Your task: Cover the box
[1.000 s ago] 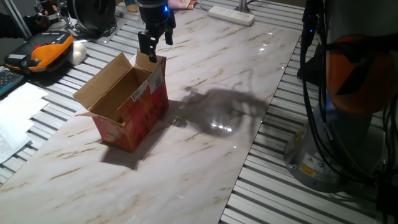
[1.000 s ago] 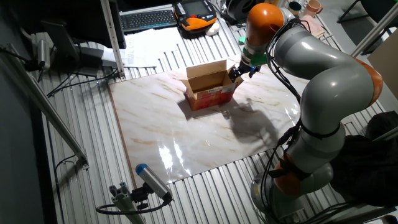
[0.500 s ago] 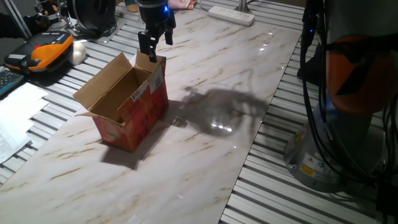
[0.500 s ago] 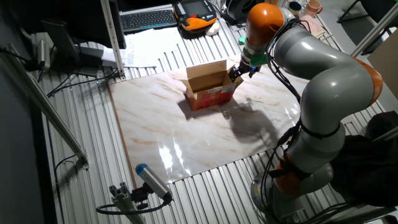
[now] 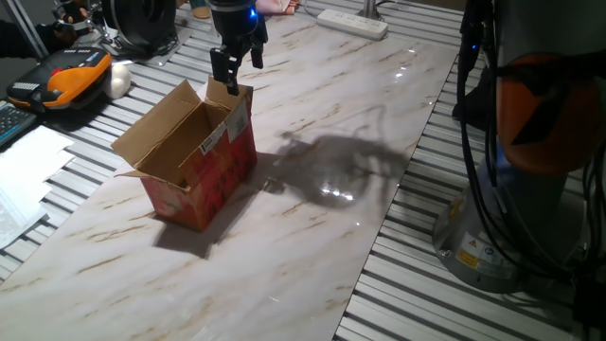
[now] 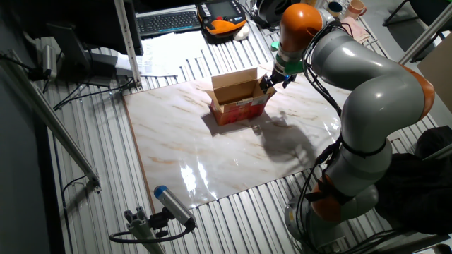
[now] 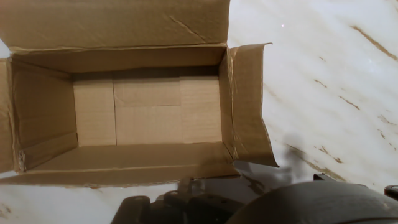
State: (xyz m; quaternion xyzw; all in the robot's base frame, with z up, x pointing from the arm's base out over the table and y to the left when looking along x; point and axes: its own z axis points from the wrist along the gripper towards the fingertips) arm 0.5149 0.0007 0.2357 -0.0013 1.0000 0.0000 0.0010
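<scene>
I have the gripper (image 5: 236, 64) hanging just above the box (image 5: 194, 161), over the end flap (image 5: 237, 112) nearest to it, the plain brown one. Its two fingers stand apart with nothing between them, so it is open and empty. The box sits directly below and a little forward of the hand on the marble-pattern table top (image 5: 312, 189); in the hand view I look straight down into its plain brown inside (image 7: 146, 118), which holds nothing, and all flaps stand up or lean outward.

As I judge it, the step in hand is folding that near flap inward. To do it well I would bring one finger down behind the flap's outer face, near its free edge rather than the hinge, and sweep forward over the opening in a shallow arc. The carton looks light and the top looks glossy, so it will likely slide if I push low or fast.

The long flap (image 5: 156, 123) on the far side leans wide open and will need its own pass. Beyond the box lie an orange handheld pendant (image 5: 71, 76) and a white power strip (image 5: 352, 22), both well apart from my path.
</scene>
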